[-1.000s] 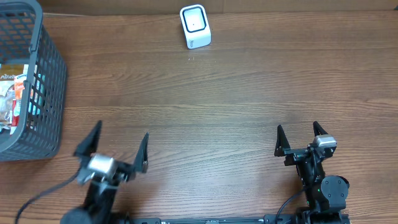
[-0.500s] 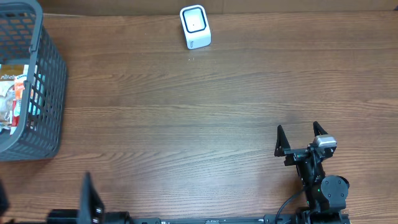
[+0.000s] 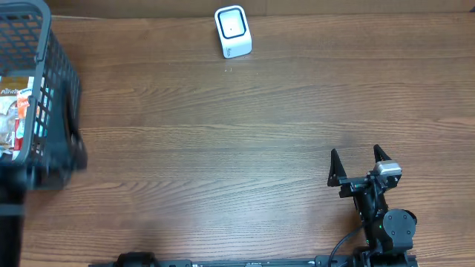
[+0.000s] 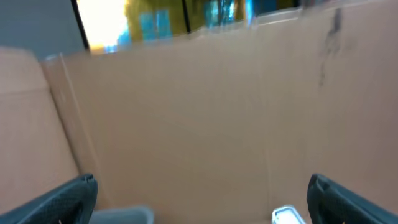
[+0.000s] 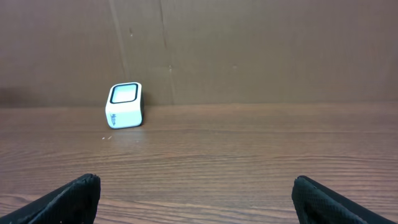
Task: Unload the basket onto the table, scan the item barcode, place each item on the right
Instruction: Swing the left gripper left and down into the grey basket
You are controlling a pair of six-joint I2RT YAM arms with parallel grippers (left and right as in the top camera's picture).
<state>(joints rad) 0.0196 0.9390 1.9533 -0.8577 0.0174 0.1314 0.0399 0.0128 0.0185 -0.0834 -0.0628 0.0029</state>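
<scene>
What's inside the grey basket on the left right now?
Packaged items with white, orange and blue printing show through the basket and its mesh wall. How many there are, and any barcode, cannot be told: the mesh and the picture's edge hide most of them.

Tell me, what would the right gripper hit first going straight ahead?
Likely the cardboard wall beyond the table; ahead of the right gripper the wood looks free, the barcode scanner lying off left.
</scene>
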